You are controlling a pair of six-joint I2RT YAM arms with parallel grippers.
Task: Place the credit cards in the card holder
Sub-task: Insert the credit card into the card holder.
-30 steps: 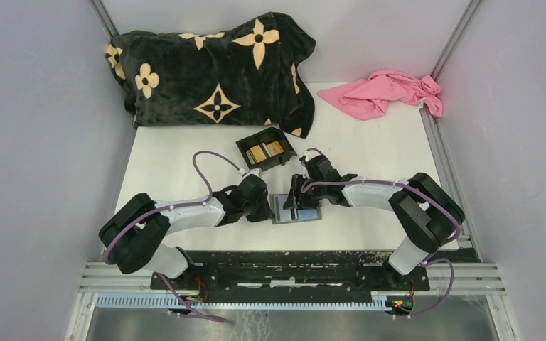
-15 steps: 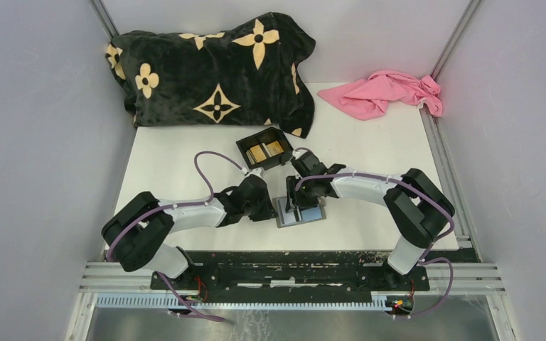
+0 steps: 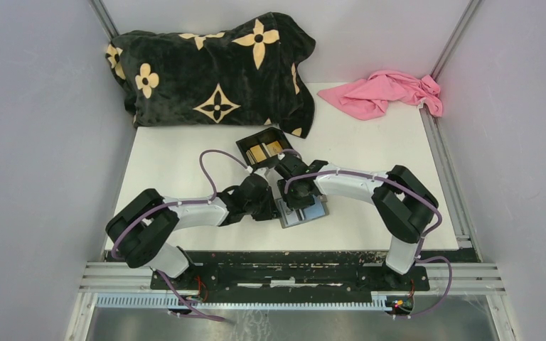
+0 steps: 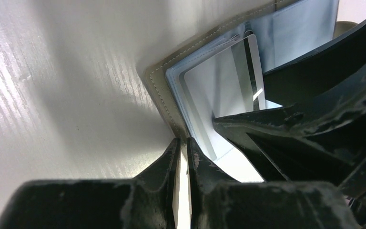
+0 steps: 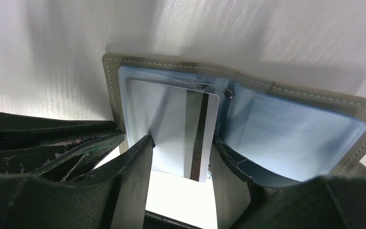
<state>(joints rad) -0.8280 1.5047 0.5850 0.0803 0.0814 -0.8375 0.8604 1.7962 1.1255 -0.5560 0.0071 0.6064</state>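
The grey card holder (image 3: 314,213) lies open on the table between the arms, its pale blue inside up (image 5: 305,124). A silvery card with a dark stripe (image 5: 181,119) lies partly in its left pocket and also shows in the left wrist view (image 4: 219,86). My right gripper (image 5: 181,145) stands over this card with its jaws apart, one finger at each long edge. My left gripper (image 4: 182,143) is shut on the holder's stitched left edge (image 4: 157,81). In the top view the left gripper (image 3: 276,207) and right gripper (image 3: 300,202) meet at the holder. Gold cards (image 3: 266,150) sit in a black box.
The black box (image 3: 247,144) stands just behind the grippers. A black blanket with tan flowers (image 3: 213,71) fills the back left. A pink cloth (image 3: 387,92) lies at the back right. Grey walls close in both sides.
My right gripper has turned over the holder, with little shift. The holder has turned a little. My left gripper has held its place.
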